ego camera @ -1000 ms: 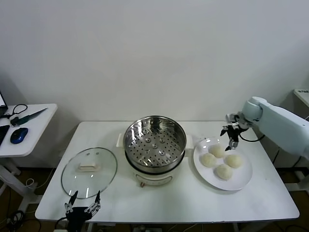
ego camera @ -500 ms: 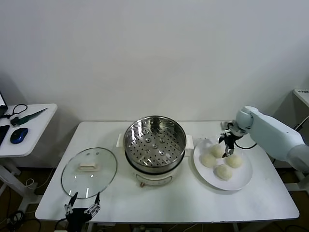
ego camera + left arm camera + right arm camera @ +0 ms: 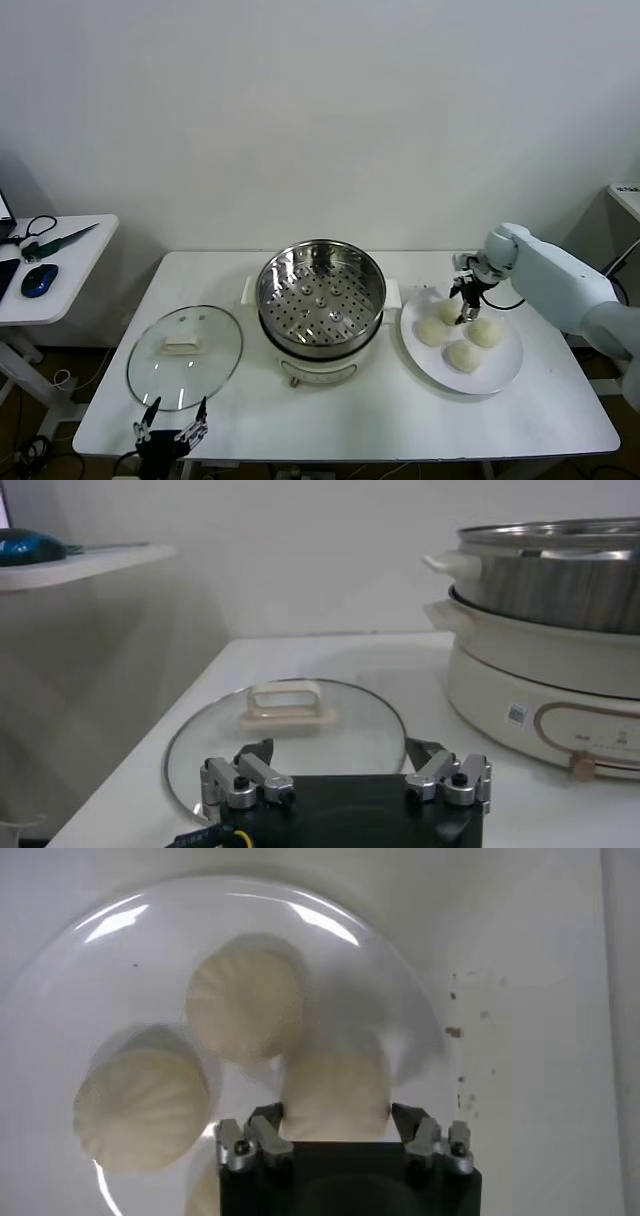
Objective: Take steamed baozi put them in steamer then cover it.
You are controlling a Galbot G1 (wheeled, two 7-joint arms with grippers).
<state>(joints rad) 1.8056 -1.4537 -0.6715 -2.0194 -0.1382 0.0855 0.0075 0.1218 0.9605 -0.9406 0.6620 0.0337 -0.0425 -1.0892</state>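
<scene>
Right gripper (image 3: 335,1138) straddles a baozi (image 3: 335,1093) on the plate (image 3: 60,998), jaws narrowing around it; we risk squashing it or nudging its touching neighbour (image 3: 245,998).

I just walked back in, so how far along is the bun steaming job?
Nothing is loaded: the steamer is empty. In hand: the right hand straddles one baozi on the plate. Left: moving all four, then fitting the glass lid.

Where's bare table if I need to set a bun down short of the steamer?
Bare table runs along the front edge, below the steamer and the plate. The gap between steamer and plate is narrow. The plate is crowded: four baozi, right gripper among them. The glass lid fills the left.
</scene>
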